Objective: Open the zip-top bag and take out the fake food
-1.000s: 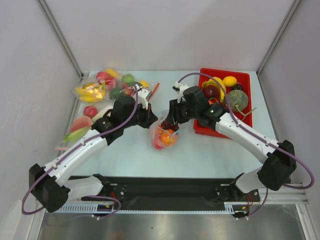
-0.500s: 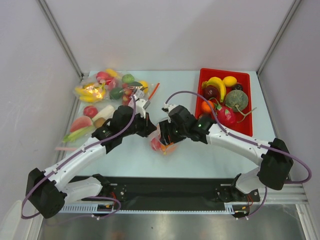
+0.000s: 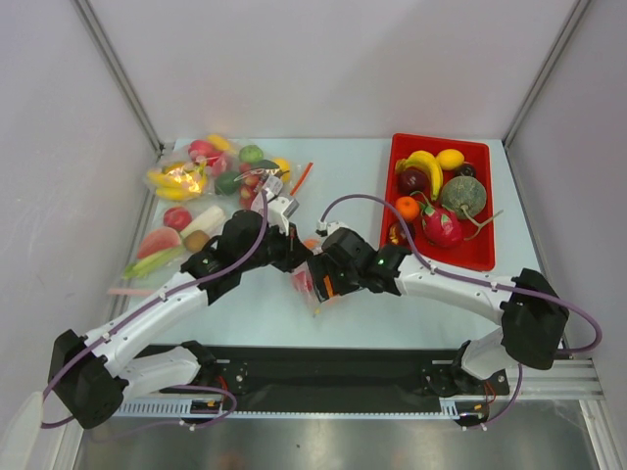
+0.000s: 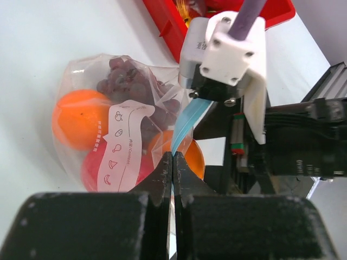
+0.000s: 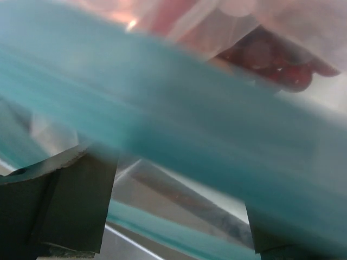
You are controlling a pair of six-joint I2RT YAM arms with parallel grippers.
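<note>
The zip-top bag (image 3: 307,285) lies at mid-table between my two grippers. In the left wrist view the bag (image 4: 81,70) holds the fake food: an orange fruit (image 4: 73,116), a red one (image 4: 92,172) and dark purple grapes (image 4: 135,89). My left gripper (image 3: 297,257) (image 4: 172,158) is shut on the blue-green zip strip (image 4: 187,119) at the bag's mouth. My right gripper (image 3: 319,279) (image 5: 179,216) is open right at the mouth, with the blurred strip (image 5: 162,119) running across between its spread fingers (image 5: 65,206).
A red tray (image 3: 473,257) at the right holds bananas, a dragon fruit and other fruit. Other bags of fruit (image 3: 196,171) and loose pieces (image 3: 162,240) lie at the back left. The right wrist's white camera mount (image 4: 227,49) sits close above the bag.
My right arm has come nearer, down to the bag's mouth. The left gripper kept its hold and the bag shifted slightly nearer.
</note>
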